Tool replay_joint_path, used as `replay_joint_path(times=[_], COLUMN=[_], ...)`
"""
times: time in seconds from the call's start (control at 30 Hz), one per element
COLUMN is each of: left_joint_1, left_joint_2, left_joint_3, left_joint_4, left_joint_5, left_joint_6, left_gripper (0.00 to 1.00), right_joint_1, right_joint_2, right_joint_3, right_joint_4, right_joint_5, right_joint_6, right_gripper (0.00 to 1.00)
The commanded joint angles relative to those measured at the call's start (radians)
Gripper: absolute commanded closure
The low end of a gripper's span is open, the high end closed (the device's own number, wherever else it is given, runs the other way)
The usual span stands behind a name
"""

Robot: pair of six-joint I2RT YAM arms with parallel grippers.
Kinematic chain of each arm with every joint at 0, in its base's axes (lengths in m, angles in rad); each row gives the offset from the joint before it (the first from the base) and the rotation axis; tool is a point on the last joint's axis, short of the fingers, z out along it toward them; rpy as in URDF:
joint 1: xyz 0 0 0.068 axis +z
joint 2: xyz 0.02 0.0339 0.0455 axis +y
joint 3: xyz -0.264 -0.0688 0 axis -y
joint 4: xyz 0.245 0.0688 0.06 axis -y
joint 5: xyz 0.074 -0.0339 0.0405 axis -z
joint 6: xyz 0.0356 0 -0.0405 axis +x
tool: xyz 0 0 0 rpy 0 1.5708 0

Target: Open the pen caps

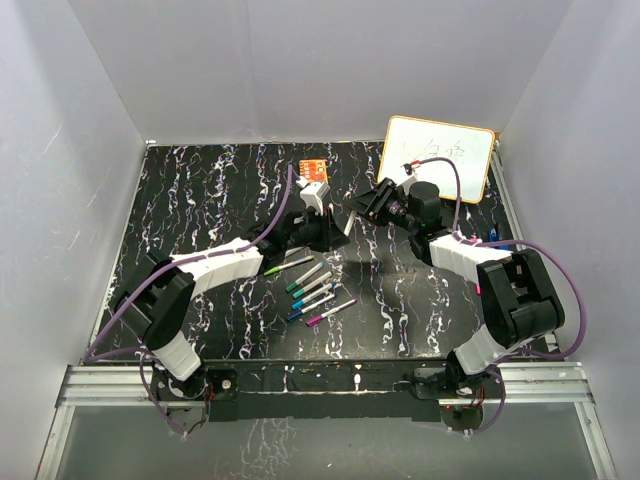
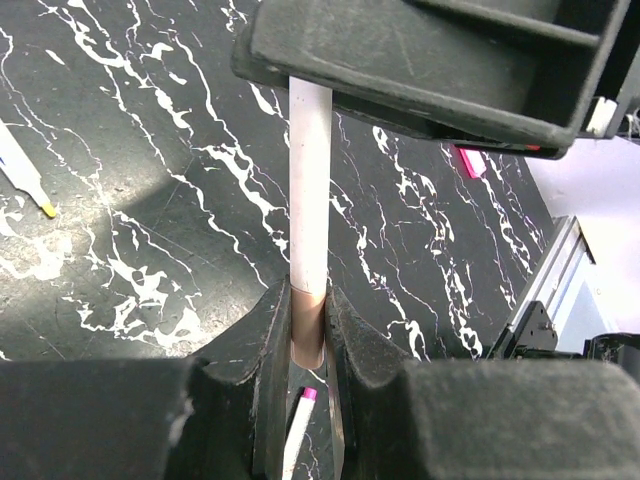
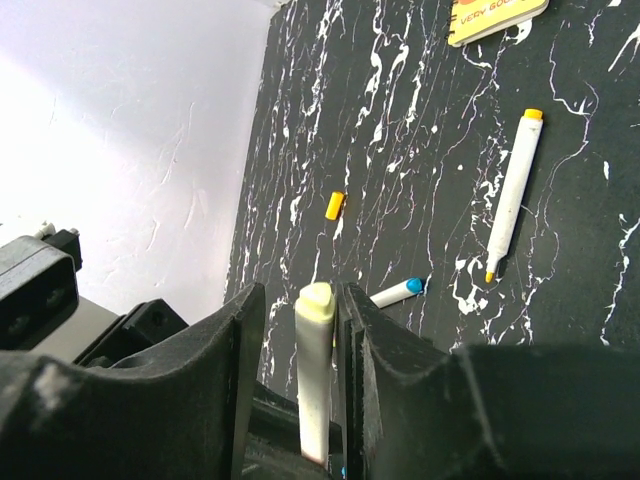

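Held pen (image 2: pixel 310 200) is up off the surface (image 1: pixel 200 200) at mid-table, spanning both arms. Left gripper (image 2: pixel 308 340) is clenched on its tan end. Right gripper (image 3: pixel 302 300) sits around the pale yellow end, but there's a gap on one side, so it looks released, not clamped. Can't tell if that end is the cap or whether it's seated. Progress looks early: one loose yellow cap (image 3: pixel 335 205) lies on the surface near an uncapped yellow pen (image 3: pixel 512 190) with its tip bare. The row of pens (image 1: pixel 315 290) in front of the arms looks untouched, and caps there are too small to judge. Only the right wrist view shows the loose cap. Only the left wrist view shows the grip on the tan end. Only the top view shows the whole row and the whiteboard (image 1: pixel 440 155).
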Motion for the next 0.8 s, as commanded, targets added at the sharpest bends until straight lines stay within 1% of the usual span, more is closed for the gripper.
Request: replay_joint_path(times=[0.0, 0.57, 0.7, 0.77], left_joint_1=[-0.002, -0.002, -0.001, -0.002], left_joint_2=[0.005, 0.047, 0.051, 0.055], left_joint_3=[0.026, 0.096, 0.102, 0.103], left_joint_4=[-0.011, -0.01, -0.01, -0.009], left_joint_5=[-0.027, -0.013, -0.012, -0.011], left_joint_6=[-0.017, -0.025, -0.024, -0.025], left_gripper=[1.0, 1.0, 1.0, 1.0], right_joint_1=[-0.005, -0.005, -0.004, -0.004], right_joint_2=[-0.006, 0.005, 0.005, 0.007], right_joint_3=[0.028, -0.016, -0.023, -0.022], right_joint_4=[0.042, 0.038, 0.041, 0.041], right_joint_5=[-0.026, -0.056, -0.055, -0.055], right_joint_6=[-0.011, -0.036, -0.036, -0.038], right_gripper=[0.67, 0.69, 0.75, 0.81])
